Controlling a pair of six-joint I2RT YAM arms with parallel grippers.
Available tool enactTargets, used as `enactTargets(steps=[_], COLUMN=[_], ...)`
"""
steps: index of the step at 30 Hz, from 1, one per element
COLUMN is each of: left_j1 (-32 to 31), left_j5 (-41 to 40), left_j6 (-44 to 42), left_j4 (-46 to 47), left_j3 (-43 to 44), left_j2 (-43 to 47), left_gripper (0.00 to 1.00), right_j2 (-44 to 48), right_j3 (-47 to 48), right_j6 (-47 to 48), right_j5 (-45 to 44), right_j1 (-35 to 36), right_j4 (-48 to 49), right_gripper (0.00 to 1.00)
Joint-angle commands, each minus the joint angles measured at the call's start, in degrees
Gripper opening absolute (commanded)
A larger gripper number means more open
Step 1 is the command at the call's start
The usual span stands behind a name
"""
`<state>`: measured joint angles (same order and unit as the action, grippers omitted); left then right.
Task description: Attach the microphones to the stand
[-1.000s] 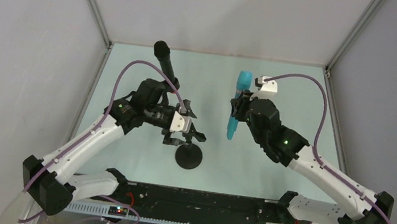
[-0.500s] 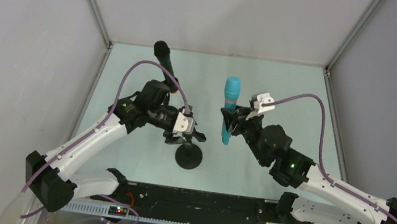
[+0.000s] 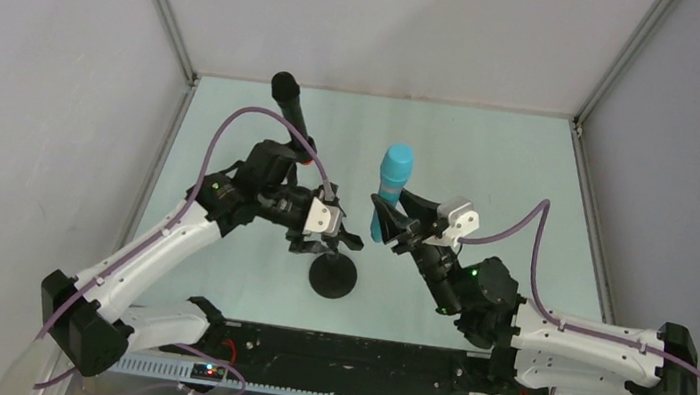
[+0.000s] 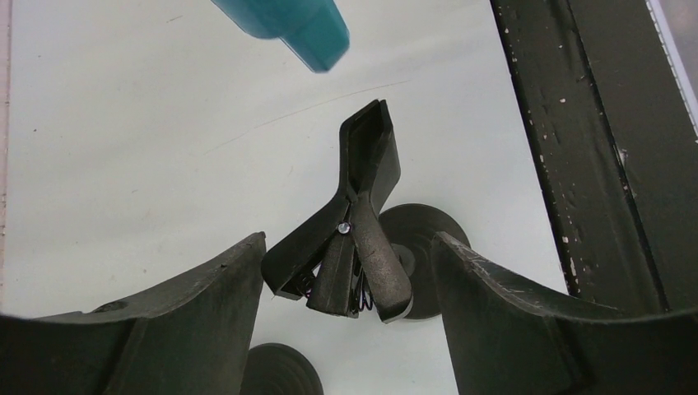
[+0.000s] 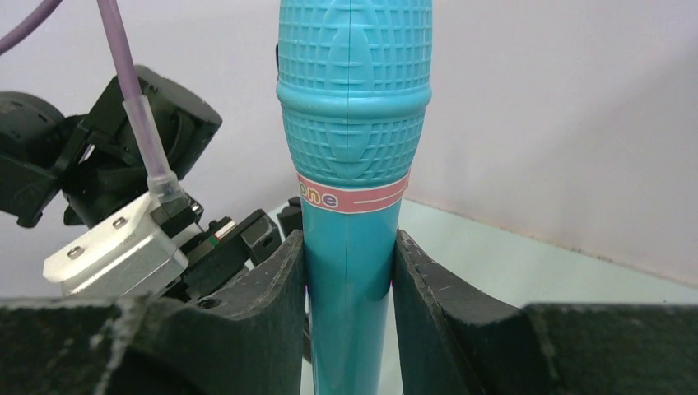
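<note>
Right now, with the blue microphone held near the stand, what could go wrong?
1. In the left wrist view the lower end of the blue microphone sits off to one side of the clip, so it may bump the clip instead of sliding in.
2. The right gripper pinches only its slim handle; a knock could twist it.
3. The left gripper is at the clip on the stand, close by, so the arms might brush.

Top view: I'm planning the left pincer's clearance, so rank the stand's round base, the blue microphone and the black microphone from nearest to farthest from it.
1. Round base, just on the near side of the left pincer.
2. Blue microphone, to the right, held in the right pincer.
3. Black microphone, farthest, back-left toward the rear wall.
</note>
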<state>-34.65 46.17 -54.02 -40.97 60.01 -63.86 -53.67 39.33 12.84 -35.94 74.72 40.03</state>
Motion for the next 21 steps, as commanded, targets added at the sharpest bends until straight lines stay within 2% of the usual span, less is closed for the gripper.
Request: enactTargets(steps=[1,9,11,13,14,16,21], left_j1=[-0.17,-0.17,-0.2,-0.18,-0.12,-0.06,0.12], left_j5=[-0.38,0.08,0.72,1.61,1.76,1.83,1.36], left_j6=[-0.33,-1.79,-2.16,-4.41,-5.39,-6.28,-6.35], left_j4=[0.01,-0.05,0.01,-0.87,-1.55,-2.62,-6.42], left_j3=[2.62,3.66,3.71,3.78,3.9,4.45,5.7], left_j2=[1.39,0.45,0.15,-0.23,-0.57,-1.28,-2.14], left_gripper=[0.79,0.81,0.76,0.45,0.15,0.02,0.0], right_j2=[1.7,1.28,0.76,0.31,-0.01,-0.61,-3.84], right_j3=[0.5,0.54,0.51,0.5,0.49,0.29,-1.93], right_j6=[1.78,0.3,0.38,0.38,0.57,1.35,4.78], right_j5=[-1.85,-1.22,-1.11,-1.32,-1.45,-1.65,-3.12], right_j1=[0.48,1.87,2.26,2.69,2.92,3.71,5.0], right_j4=[6.66,7.06,7.75,8.52,8.86,10.57,20.84], right_gripper=[0.0,0.0,0.0,0.0,0.0,0.0,0.0])
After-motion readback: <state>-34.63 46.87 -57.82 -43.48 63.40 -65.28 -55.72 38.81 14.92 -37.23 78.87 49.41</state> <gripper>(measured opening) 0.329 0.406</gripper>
